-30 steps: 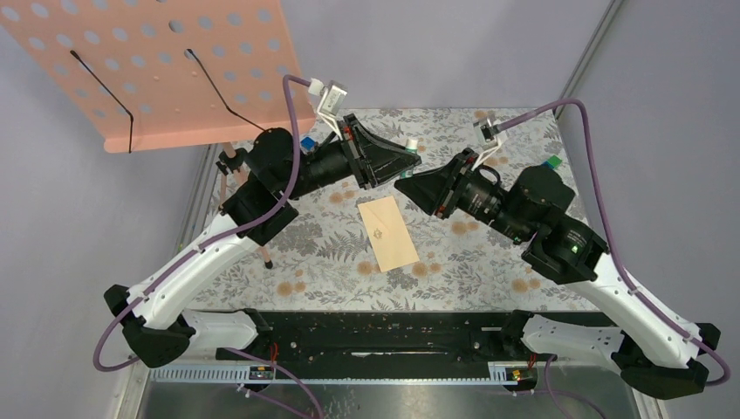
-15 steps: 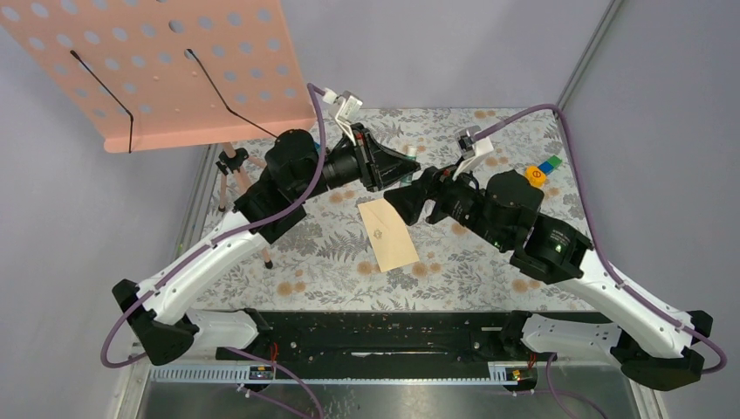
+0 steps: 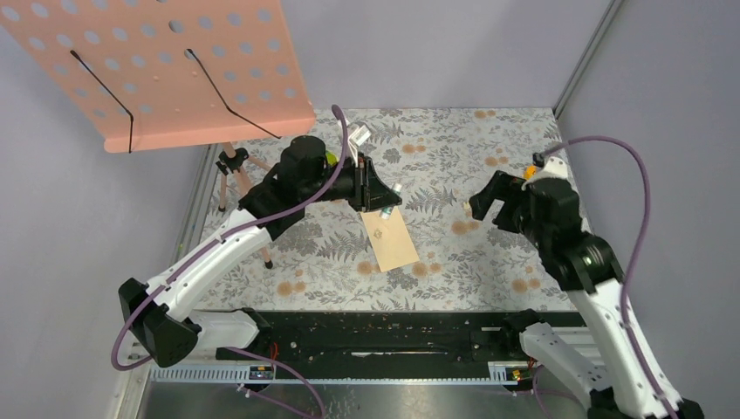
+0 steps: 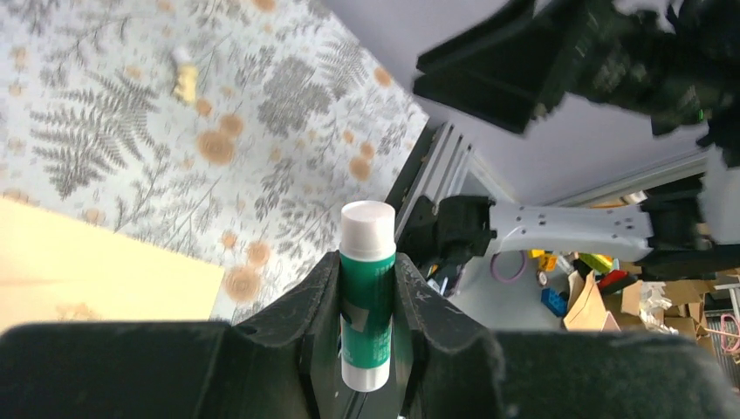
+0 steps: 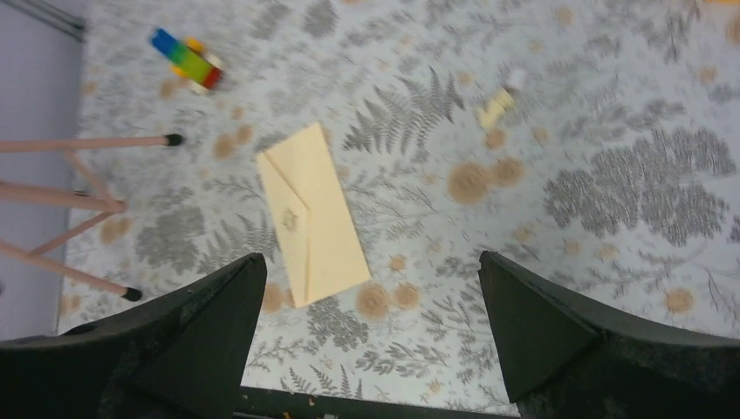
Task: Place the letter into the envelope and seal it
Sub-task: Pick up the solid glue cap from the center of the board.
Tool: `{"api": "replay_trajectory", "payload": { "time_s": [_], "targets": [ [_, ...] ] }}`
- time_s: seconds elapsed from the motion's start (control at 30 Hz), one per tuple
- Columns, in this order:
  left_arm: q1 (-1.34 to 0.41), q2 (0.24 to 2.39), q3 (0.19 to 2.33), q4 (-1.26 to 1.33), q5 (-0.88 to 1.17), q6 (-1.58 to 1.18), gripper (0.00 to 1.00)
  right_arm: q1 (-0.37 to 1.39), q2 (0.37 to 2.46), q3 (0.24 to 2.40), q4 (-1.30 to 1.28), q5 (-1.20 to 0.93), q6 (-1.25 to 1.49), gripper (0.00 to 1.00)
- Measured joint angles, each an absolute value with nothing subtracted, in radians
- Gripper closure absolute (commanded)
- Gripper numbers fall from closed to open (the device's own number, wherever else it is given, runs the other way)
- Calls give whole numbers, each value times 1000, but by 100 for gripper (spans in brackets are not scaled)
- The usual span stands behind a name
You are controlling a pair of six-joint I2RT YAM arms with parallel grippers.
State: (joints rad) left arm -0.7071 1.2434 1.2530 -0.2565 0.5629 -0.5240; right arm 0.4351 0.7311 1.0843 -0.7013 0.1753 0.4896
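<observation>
Right tool [image 5: 371, 262] withdrawn from glue stick, gaping empty; left tool [image 4: 366, 279] clenching glue stick [image 4: 367, 231] near envelope.

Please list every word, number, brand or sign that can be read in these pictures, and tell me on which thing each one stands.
No text can be read in any view.
Glue stick: the print on its green body is too blurred to read.
Envelope: one small mark near the flap, too small to read.
</observation>
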Motion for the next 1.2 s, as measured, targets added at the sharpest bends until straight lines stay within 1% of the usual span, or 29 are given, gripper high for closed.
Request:
{"api": "replay_trajectory", "payload": {
  "time_s": [0.1,0.17,0.23,0.27,0.3,0.33,0.4,0.47,0.53,0.7,0.8,0.93,1.2],
  "targets": [
    [-723,1236,1214,-276,543,-510,100,284,868,1082,-731,76,502,10],
    [-751,1214,1149,-272,523,-497,100,207,974,1067,-731,3,516,18],
    [-780,1190,1082,-268,518,-486,100,165,1068,1063,-735,-30,527,26],
    [-793,1181,1053,-269,518,-479,100,153,1107,1063,-733,-40,529,33],
    [-805,1178,1036,-272,519,-472,100,143,1150,1068,-735,-44,531,38],
    [-816,1177,1028,-278,519,-467,100,139,1184,1076,-736,-44,528,41],
    [-828,1179,1024,-286,518,-459,100,126,1264,1109,-738,-42,526,41],
    [-832,1180,1024,-284,518,-456,100,112,1353,1156,-731,-43,523,37],
    [-835,1186,1024,-284,519,-455,100,93,1441,1203,-720,-35,520,36],
    [-859,1223,1028,-287,519,-449,100,64,1661,1309,-702,9,515,35],
    [-872,1240,1042,-300,519,-441,100,50,1797,1380,-698,19,513,33],
    [-883,1248,1067,-306,519,-432,100,42,1898,1430,-699,28,513,32],
    [-884,1258,1076,-307,518,-422,100,40,1995,1524,-702,33,512,34]
  ]
}}
